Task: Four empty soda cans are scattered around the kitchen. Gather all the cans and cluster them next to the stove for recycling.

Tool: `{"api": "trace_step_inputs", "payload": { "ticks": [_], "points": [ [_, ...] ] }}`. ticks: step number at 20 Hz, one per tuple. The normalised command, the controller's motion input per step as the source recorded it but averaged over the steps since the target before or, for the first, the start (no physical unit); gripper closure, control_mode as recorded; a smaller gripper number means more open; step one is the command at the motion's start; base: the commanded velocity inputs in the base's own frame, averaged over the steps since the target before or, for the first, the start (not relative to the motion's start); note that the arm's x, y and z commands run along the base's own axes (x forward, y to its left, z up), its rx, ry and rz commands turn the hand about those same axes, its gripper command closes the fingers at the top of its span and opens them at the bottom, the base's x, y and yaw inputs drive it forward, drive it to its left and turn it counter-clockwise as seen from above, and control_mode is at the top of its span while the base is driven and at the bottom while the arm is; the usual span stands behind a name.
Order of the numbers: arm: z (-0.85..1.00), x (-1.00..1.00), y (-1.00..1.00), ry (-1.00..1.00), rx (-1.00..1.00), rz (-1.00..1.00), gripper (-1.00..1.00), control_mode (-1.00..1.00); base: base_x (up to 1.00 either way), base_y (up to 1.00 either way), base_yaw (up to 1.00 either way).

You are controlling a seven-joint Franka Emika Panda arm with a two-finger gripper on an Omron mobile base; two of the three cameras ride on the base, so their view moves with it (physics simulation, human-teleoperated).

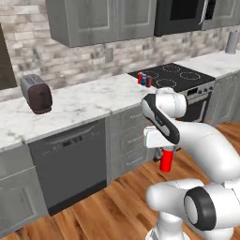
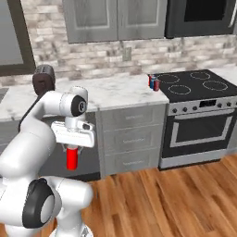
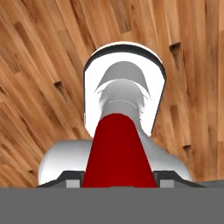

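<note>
**Red can in hand, stove cluster ahead**

The stove [image 2: 196, 85] sits at the counter's [image 2: 115, 92] right end. 3 cans [image 2: 154, 84] cluster on the counter touching its left edge. The gripper [image 2: 71, 149], clamped on 1 red can [image 2: 71, 159] hanging upright, is low over the floor, left of the stove and below counter height.

soda cans: four in all, three [image 1: 144, 79] standing together on the bench [image 1: 89, 101] beside the stove [image 1: 180, 75], and one red can [image 1: 166, 161] in the pincer [image 1: 167, 151]
toaster [image 1: 36, 93]: one
dishwasher [image 1: 70, 164]: one
</note>
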Motion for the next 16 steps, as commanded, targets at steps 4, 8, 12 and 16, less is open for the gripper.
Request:
{"api": "trace_step_inputs", "payload": {
  "ticks": [4, 8, 12, 16],
  "points": [
    [0.00, 0.00, 0.00, 0.00, 0.00, 0.00, 1.00, 1.00, 0.49, -0.36, 0.57],
    [0.00, 0.00, 0.00, 0.00, 0.00, 0.00, 1.00, 1.00, 0.42, -0.55, 0.45],
    [0.00, 0.00, 0.00, 0.00, 0.00, 0.00, 1.00, 1.00, 0.39, -0.71, 0.40],
    [0.00, 0.00, 0.00, 0.00, 0.00, 0.00, 1.00, 1.00, 0.42, -0.84, 0.39]
  ]
}}
